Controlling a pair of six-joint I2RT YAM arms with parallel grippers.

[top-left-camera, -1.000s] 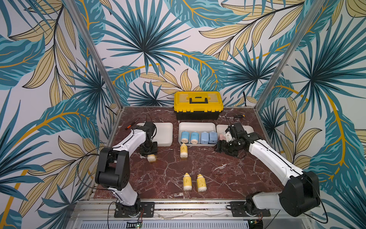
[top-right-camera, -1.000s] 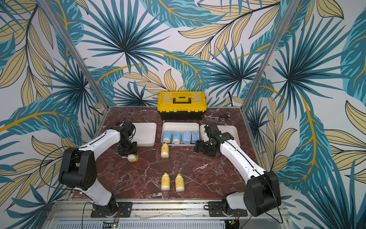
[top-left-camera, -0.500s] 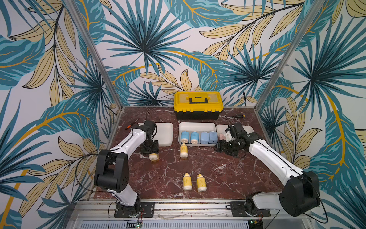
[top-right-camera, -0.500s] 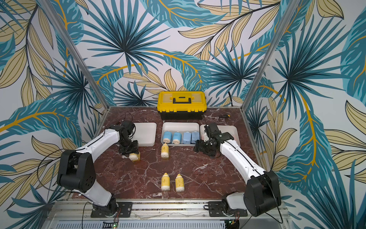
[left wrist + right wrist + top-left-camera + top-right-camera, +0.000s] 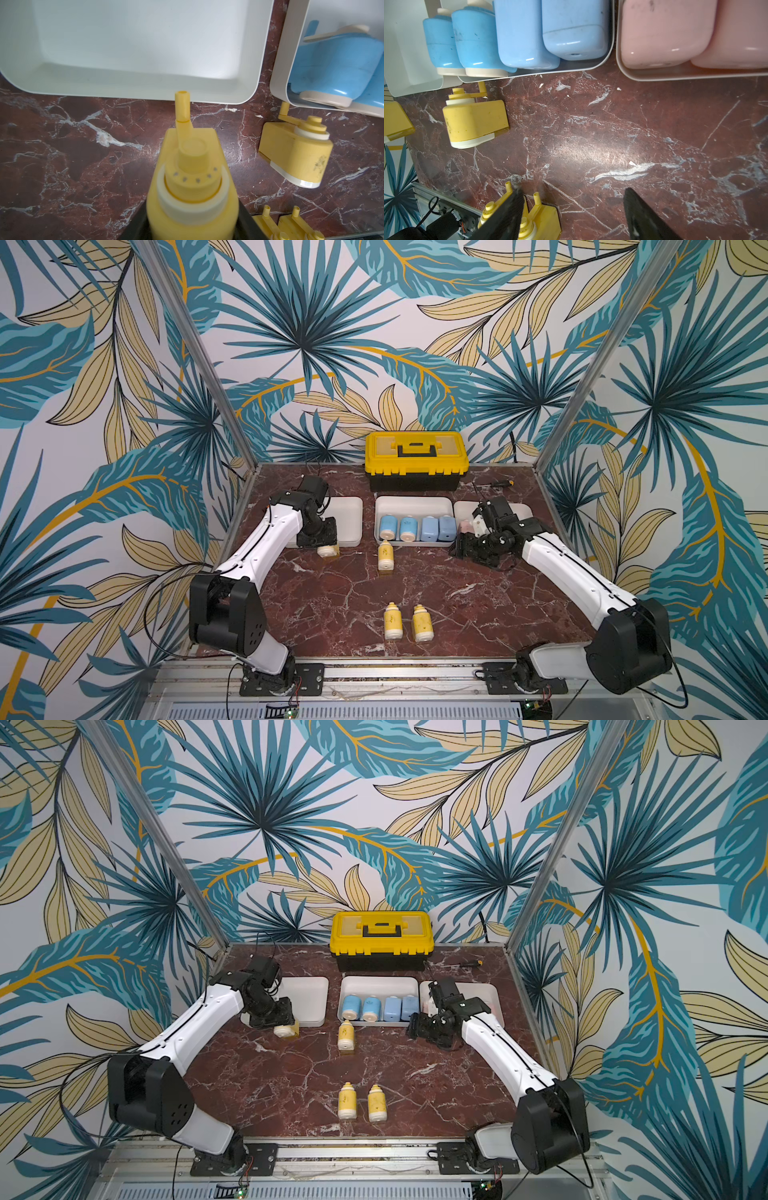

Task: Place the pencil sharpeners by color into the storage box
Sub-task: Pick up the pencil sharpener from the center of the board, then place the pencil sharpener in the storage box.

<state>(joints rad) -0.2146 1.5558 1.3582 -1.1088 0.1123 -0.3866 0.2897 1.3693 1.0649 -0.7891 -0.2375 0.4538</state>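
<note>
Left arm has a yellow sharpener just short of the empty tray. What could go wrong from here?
1. The yellow sharpener in the left pincer looks low, its crank pointing at the empty tray's near wall; pushing ahead may hit that wall, shoving the tray or twisting the grip.
2. The loose yellow sharpener lies close against the middle tray; grasping it may nudge that tray.

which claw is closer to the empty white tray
Left. The left claw, shut on a yellow sharpener, sits at the empty white tray's front edge. The right claw, open, is to the right of the blue-filled tray, in front of the pink tray.
</note>
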